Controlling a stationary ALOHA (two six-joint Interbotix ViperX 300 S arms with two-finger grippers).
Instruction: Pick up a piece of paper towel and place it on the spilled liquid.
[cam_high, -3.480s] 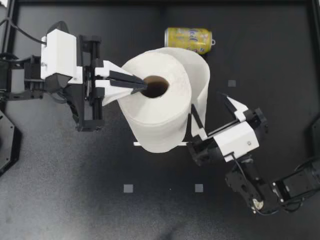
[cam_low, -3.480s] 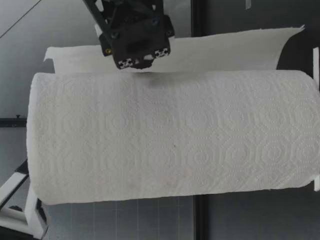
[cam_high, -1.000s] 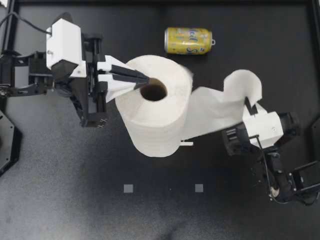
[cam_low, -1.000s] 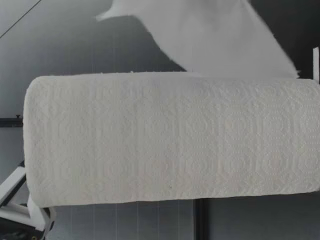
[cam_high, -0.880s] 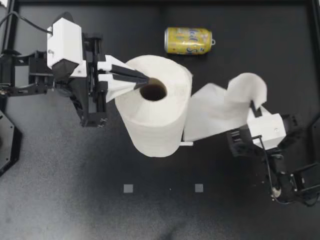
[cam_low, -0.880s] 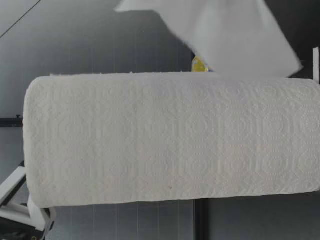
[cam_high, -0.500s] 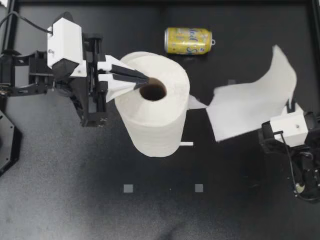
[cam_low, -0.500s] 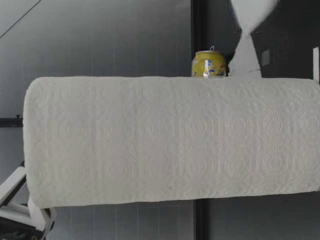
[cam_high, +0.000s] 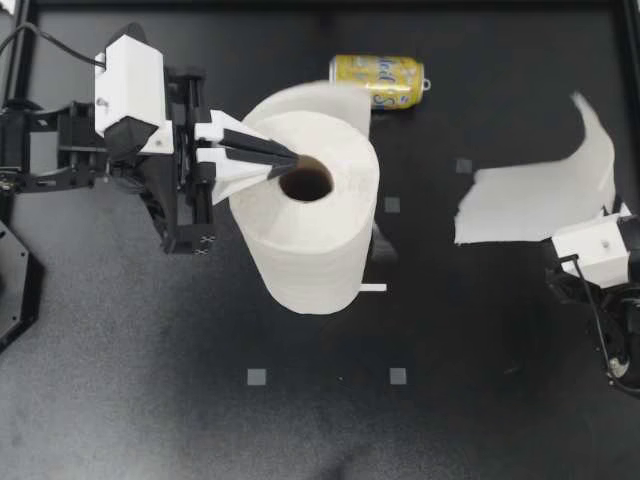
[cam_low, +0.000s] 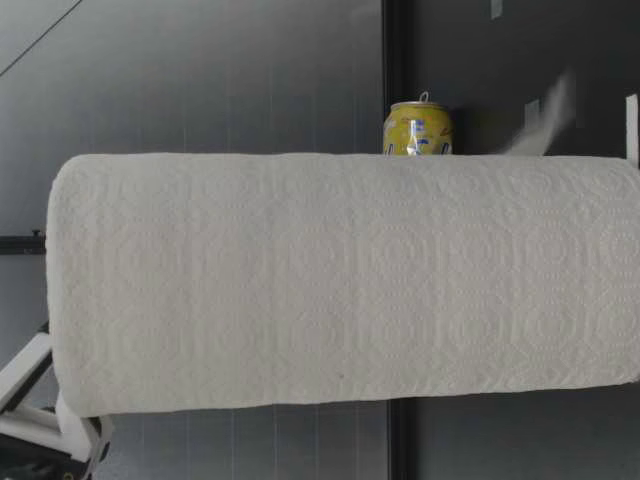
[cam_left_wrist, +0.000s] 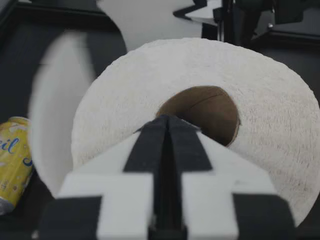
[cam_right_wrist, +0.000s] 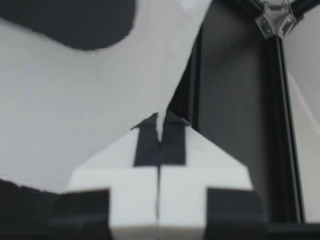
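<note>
Seeing paper towel roll (cam_high: 310, 225) upright on the table (cam_high: 200, 420), nearest the low cam, with the roll (cam_low: 340, 280) filling most of that view. Reading left gripper (cam_high: 285, 158) as fully closed: fingers pressed together, nothing between them, tips down on the roll's top face at the 9 o'clock rim of the cardboard core (cam_high: 307, 180). Same from its wrist cam: left gripper (cam_left_wrist: 167, 122) with pads meeting at the edge of the core (cam_left_wrist: 200, 112). Also spotting a loose tail (cam_high: 300, 100) curling off the roll's 12 o'clock side, blurred in the left wrist cam.

Out at 3 o'clock of the roll, well apart: torn sheet (cam_high: 535, 195), separate from the roll, held near its 4 o'clock corner by right gripper (cam_high: 603, 213). Confirmed by right wrist cam: fingers (cam_right_wrist: 147, 142) clamped together on the edge of the sheet (cam_right_wrist: 75, 110).

Farthest, at 12–1 o'clock of the roll: yellow soda can (cam_high: 378, 80) lying on its side, just beside the tail, poking out past the roll in low cam.
</note>
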